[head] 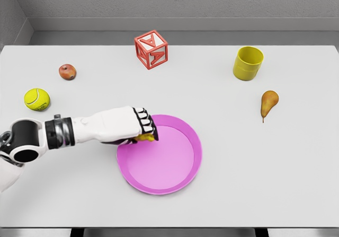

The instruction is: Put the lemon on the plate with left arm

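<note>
The red block (151, 49) shows the letter A. One each: block, cup (248, 63), pear (268, 103), apple (67, 72), tennis ball (37, 99), pink plate (180, 176). The left hand (130, 124) is clamped on the lemon (147, 137) over the plate's left rim. Open table (275, 173) lies right of the plate.

The robot's left arm (79, 130) is a smooth, glossy white shell, rounded along the forearm and tapering toward the wrist. A black band with pale grey ribs rings the arm ahead of the elbow, where a bulky white joint housing (24, 141) shows dark, circular recesses and a black cap. At the lower left edge, another curved white cover is visible. The left hand (135, 124) has a white back; its fingers (144, 121) are white segments outlined and separated by black joints, giving a striped look.
</note>
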Tool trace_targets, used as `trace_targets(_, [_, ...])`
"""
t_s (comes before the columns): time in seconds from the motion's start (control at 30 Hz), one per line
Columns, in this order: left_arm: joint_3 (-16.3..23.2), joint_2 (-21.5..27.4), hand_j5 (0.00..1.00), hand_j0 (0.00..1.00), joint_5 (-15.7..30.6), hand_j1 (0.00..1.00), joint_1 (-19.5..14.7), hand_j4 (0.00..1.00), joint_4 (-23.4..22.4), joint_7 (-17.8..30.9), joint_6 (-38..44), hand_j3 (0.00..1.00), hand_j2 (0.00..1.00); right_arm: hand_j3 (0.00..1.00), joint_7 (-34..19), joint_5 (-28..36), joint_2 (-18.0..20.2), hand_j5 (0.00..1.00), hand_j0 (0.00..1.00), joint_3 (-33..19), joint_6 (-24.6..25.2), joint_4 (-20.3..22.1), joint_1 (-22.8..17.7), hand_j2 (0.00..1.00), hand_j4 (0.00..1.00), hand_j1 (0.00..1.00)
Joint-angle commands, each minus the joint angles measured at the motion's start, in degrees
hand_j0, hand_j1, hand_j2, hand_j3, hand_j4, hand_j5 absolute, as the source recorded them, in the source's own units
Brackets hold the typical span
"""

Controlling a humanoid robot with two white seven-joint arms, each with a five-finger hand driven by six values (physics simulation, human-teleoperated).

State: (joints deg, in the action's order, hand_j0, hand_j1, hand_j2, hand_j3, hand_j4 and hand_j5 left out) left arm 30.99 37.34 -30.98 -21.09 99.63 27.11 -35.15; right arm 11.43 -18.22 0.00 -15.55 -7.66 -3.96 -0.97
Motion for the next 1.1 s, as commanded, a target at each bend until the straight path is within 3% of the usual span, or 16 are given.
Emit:
trace_targets(0.0, [0.1, -0.2, 0.67, 0.67, 0.1, 0.67, -0.1, 0.67, 0.0, 0.1, 0.2, 0.67, 0.67, 1.00, 0.0, 0.0, 0.0, 1.00, 1.00, 0.0, 0.0, 0.0, 0.0, 1.00, 1.00, 1.00])
trace_targets(0.13, [0.1, -0.2, 0.73, 0.73, -2.2, 0.73, -1.8, 0.73, 0.0, 0.1, 0.2, 0.73, 0.73, 1.00, 0.0, 0.0, 0.0, 1.00, 1.00, 0.0, 0.0, 0.0, 0.0, 1.00, 1.00, 1.00])
trace_targets(0.2, [0.2, -0.2, 0.86, 0.86, -3.8, 0.86, -1.8, 0.86, 0.0, 0.8, 0.2, 0.86, 0.86, 1.00, 0.0, 0.0, 0.0, 1.00, 1.00, 0.0, 0.0, 0.0, 0.0, 1.00, 1.00, 1.00])
trace_targets(0.33, [1.4, -0.2, 1.00, 1.00, -4.0, 1.00, -1.8, 1.00, 0.0, 0.9, 0.2, 1.00, 1.00, 1.00, 0.0, 0.0, 0.0, 1.00, 1.00, 0.0, 0.0, 0.0, 0.0, 1.00, 1.00, 1.00])
trace_targets(0.4, [1.4, 0.1, 1.00, 1.00, -4.0, 1.00, -1.9, 1.00, 0.0, 0.9, 0.2, 1.00, 1.00, 1.00, 0.0, 0.0, 0.0, 1.00, 1.00, 0.0, 0.0, 0.0, 0.0, 1.00, 1.00, 1.00])
trace_targets(0.53, [-0.7, 0.6, 1.00, 1.00, -3.6, 1.00, -5.4, 1.00, -0.3, 0.9, 0.2, 1.00, 1.00, 1.00, 0.0, 0.0, 0.0, 1.00, 1.00, 0.0, 0.0, 0.0, 0.0, 1.00, 1.00, 1.00])
trace_targets(0.6, [-7.1, 2.3, 1.00, 1.00, -3.4, 1.00, -5.0, 1.00, -0.6, 0.9, 0.2, 1.00, 1.00, 1.00, 0.0, 0.0, 0.0, 1.00, 1.00, 0.0, -0.1, 0.0, 0.0, 1.00, 1.00, 1.00])
trace_targets(0.67, [-10.0, 3.6, 1.00, 1.00, -3.2, 1.00, -4.3, 1.00, -1.7, 0.8, 0.2, 1.00, 1.00, 1.00, 0.0, 0.0, 0.0, 1.00, 1.00, 0.0, 0.0, 0.0, 0.0, 1.00, 1.00, 1.00])
trace_targets(0.77, [-12.9, 4.6, 1.00, 1.00, -2.2, 1.00, -3.3, 1.00, -7.5, 0.8, 0.2, 1.00, 1.00, 1.00, 0.0, 0.0, 0.0, 1.00, 1.00, 0.0, 0.0, 0.0, 0.0, 1.00, 1.00, 1.00])
trace_targets(0.83, [-14.7, 5.0, 1.00, 1.00, 2.1, 1.00, -2.0, 1.00, -18.0, 0.8, 0.2, 1.00, 1.00, 1.00, 0.0, 0.0, 0.0, 1.00, 1.00, 0.0, 0.0, 0.0, 0.0, 1.00, 1.00, 1.00])
trace_targets(0.87, [-14.7, 5.6, 1.00, 1.00, 2.7, 1.00, -1.9, 1.00, -19.1, 0.8, 0.2, 1.00, 1.00, 1.00, 0.0, 0.0, 0.0, 1.00, 1.00, 0.0, 0.0, 0.0, 0.0, 1.00, 1.00, 1.00])
trace_targets(1.07, [-14.9, 6.2, 1.00, 1.00, 2.8, 1.00, -1.6, 1.00, -16.6, 3.4, 0.2, 1.00, 1.00, 1.00, 0.0, 0.0, 0.0, 1.00, 1.00, 0.0, 0.0, 0.0, 0.0, 1.00, 1.00, 1.00])
